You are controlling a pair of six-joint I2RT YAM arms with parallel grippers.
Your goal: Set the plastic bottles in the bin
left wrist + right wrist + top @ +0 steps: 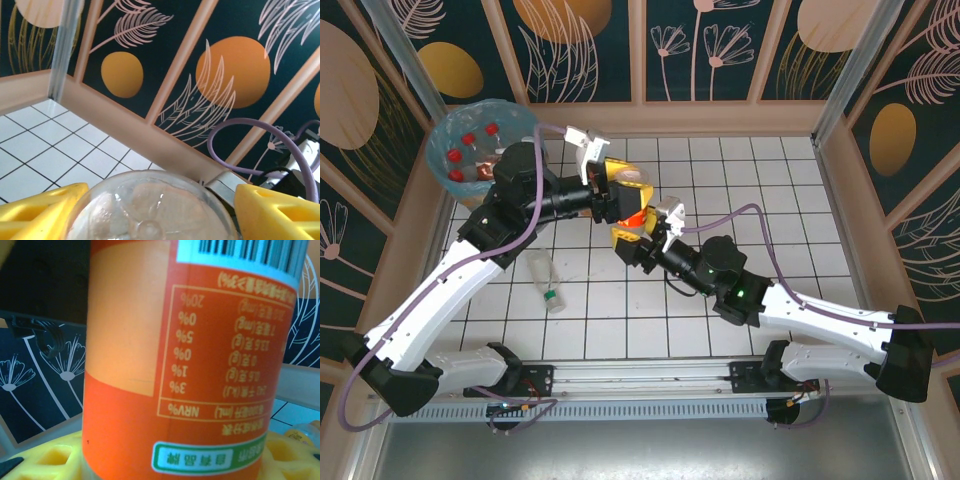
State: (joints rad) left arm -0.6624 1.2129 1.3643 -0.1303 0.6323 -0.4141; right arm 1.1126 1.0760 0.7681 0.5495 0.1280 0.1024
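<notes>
Right gripper (pixel 646 238) jaws appear clamped on one orange-labelled bottle (pixel 636 212), left gripper jaws still closing around it; mistimed release risks a drop onto the tabletop (pixel 770 200), short of the bin (pixel 438 135).

Where: everything I can read stands upside down on the orange label (pixel 125 430) of the bottle (pixel 190 365) at my right wrist camera.
Column head: NRV%, with (mL) beside it.
Percentages under that head: 3%, 1%, 0%, 5%, 0%, 20%.
Beside each percentage: bracketed units, (g) and (mg) among them; the characters are too blurred for me.
White strip: a black barcode (pixel 250 252), with "3%)" on the orange next to it.
Green-rimmed badge (pixel 207 457): four Chinese characters I cannot make out.
</notes>
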